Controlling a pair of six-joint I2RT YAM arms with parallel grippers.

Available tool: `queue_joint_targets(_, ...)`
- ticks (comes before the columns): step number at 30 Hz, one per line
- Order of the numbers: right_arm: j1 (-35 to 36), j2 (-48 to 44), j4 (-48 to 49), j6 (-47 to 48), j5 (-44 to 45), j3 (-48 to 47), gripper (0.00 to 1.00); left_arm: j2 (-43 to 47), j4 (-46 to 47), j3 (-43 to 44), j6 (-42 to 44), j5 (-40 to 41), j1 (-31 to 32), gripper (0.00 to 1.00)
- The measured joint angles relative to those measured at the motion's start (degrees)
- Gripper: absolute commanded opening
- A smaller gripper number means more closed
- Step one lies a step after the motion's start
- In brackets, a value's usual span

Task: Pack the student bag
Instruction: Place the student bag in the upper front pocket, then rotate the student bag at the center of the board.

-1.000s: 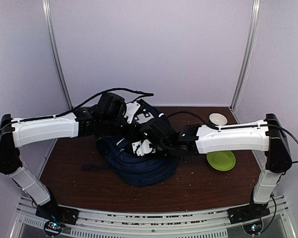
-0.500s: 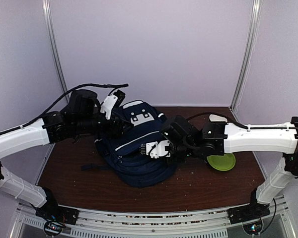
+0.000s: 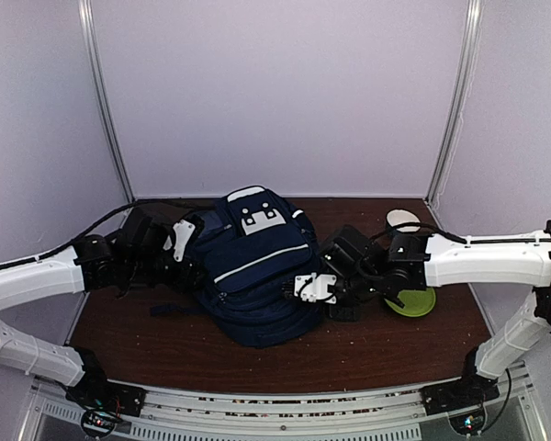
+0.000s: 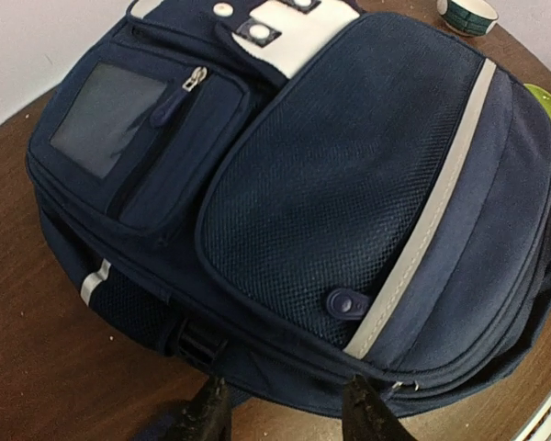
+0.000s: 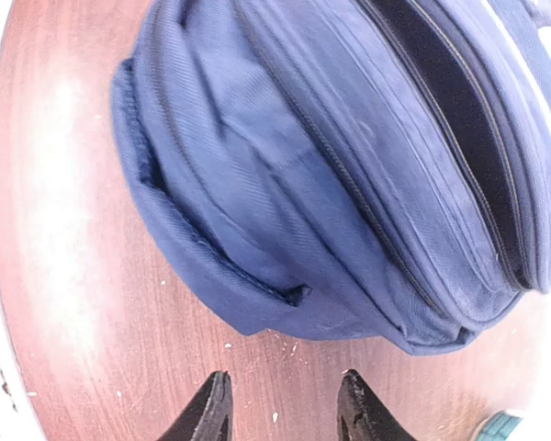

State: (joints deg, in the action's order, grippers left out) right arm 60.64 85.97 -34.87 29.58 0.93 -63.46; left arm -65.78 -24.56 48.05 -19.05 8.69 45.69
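The student bag (image 3: 257, 276) lies flat in the middle of the brown table, a navy backpack with a white diagonal stripe and a white patch near its top. Its front pockets fill the left wrist view (image 4: 331, 184), and its side seams and zips show in the right wrist view (image 5: 349, 165). My left gripper (image 3: 185, 246) is at the bag's left edge, open with nothing between its fingers (image 4: 285, 413). My right gripper (image 3: 314, 292) hovers over bare wood just off the bag's right side, open and empty (image 5: 285, 409).
A lime-green plate (image 3: 411, 301) lies to the right of the bag, partly under my right arm. A small white bowl (image 3: 403, 220) stands at the back right. A dark strap (image 3: 170, 310) trails from the bag's left side across the table.
Both grippers have drawn back off the bag, the left one leftwards and down, the right one rightwards. The left gripper opened. The bag has settled flat with its front up.
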Motion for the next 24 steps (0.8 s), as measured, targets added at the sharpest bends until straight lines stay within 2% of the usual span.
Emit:
queue_joint_targets(6, -4.35, 2.58, 0.33, -2.78, -3.98, -1.07, 0.38, -0.02, 0.22, -2.03, -1.01, -2.82, 0.00, 0.58)
queue_joint_targets(11, -6.62, 3.19, 0.37, -3.74, -6.16, -2.29, 0.38, 0.85, 2.80, -6.25, -0.74, -8.35, 0.00, 0.63)
queue_joint_targets(18, -6.67, 3.19, 0.48, -4.52, -8.02, -2.29, 0.38, -1.57, 5.68, -7.10, 0.74, -13.11, 0.00, 0.55)
queue_joint_targets(24, -6.69, 3.17, 1.03, -4.57, -8.72, -2.27, 0.37, -6.27, 6.01, -6.64, 2.14, -14.78, 0.00, 0.40)
